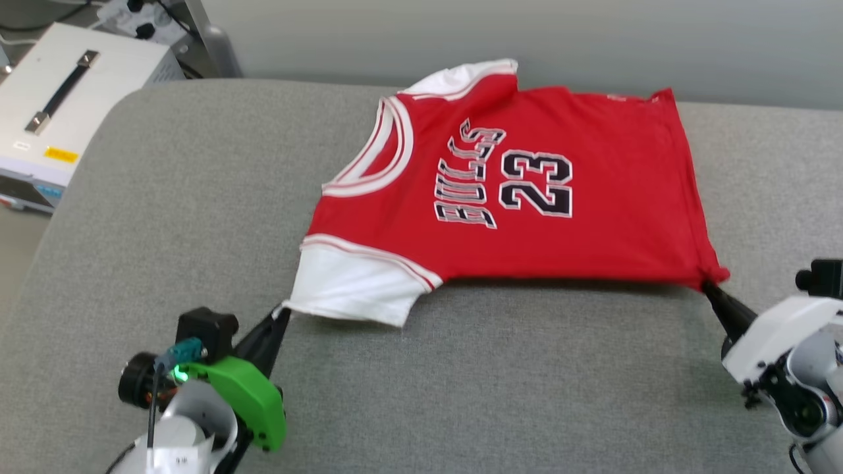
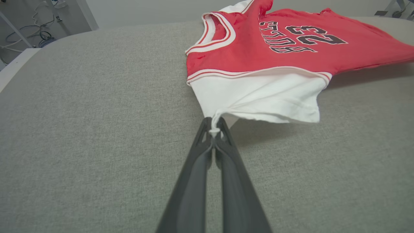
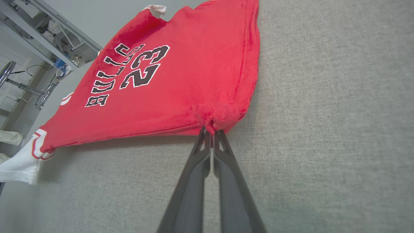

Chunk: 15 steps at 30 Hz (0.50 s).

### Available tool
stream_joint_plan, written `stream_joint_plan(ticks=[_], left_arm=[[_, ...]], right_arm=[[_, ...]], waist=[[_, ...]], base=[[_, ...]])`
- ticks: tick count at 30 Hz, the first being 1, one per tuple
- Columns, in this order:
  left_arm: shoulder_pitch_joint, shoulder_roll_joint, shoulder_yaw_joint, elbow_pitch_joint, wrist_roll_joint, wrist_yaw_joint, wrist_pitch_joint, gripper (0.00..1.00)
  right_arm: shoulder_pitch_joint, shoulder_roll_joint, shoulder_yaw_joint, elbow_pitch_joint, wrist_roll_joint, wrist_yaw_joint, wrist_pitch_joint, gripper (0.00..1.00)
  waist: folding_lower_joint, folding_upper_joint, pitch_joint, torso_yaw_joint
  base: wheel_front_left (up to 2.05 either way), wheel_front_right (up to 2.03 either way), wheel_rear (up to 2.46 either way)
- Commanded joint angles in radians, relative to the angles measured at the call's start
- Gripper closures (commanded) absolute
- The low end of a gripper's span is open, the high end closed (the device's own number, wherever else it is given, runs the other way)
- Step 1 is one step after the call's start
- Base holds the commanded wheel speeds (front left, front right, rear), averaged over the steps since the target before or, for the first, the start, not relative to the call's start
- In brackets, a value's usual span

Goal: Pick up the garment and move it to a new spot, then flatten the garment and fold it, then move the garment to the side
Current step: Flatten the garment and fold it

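The garment (image 1: 527, 191) is a red jersey T-shirt with white sleeves and a black "BULLS 23" print, spread face up on the grey padded table (image 1: 164, 230). Its near edge hangs stretched a little above the surface and casts a shadow. My left gripper (image 1: 283, 313) is shut on the corner of the near white sleeve (image 2: 258, 97), pinched between its fingertips (image 2: 213, 127). My right gripper (image 1: 708, 286) is shut on the near red hem corner (image 3: 215, 115). The far sleeve (image 1: 461, 76) lies at the back edge.
A white box with a black handle (image 1: 66, 99) stands off the table's far left corner, with cables behind it. A grey wall runs behind the table. Metal stands and a shelf frame (image 3: 48, 38) show at the left in the right wrist view.
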Motion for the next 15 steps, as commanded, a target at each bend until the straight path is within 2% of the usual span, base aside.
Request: stream_joint_plan(ticks=[1,7,15], left_arm=[[0.04,0.015,-0.003,-0.024,-0.01,0.009,0.017,1.0],[0.181,0.063,-0.018,-0.143,-0.05,0.028,0.106,1.0],[0.347,0.131,-0.049,-0.327,-0.128,0.027,0.242,1.0]], right_arm=[[0.042,-0.018,0.001,-0.02,0.018,-0.001,0.014,1.0],[0.192,-0.068,-0.018,-0.134,0.101,-0.001,0.081,1.0],[0.381,-0.131,-0.062,-0.275,0.101,-0.001,0.175,1.0]], waist=[[0.0002,-0.0001,-0.062,-0.004],[0.0002,-0.0001,-0.12,-0.009],[0.0002,-0.0001,-0.147,-0.012]], base=[[0.0,0.0,0.0],[0.0,0.0,0.0],[0.0,0.0,0.0]])
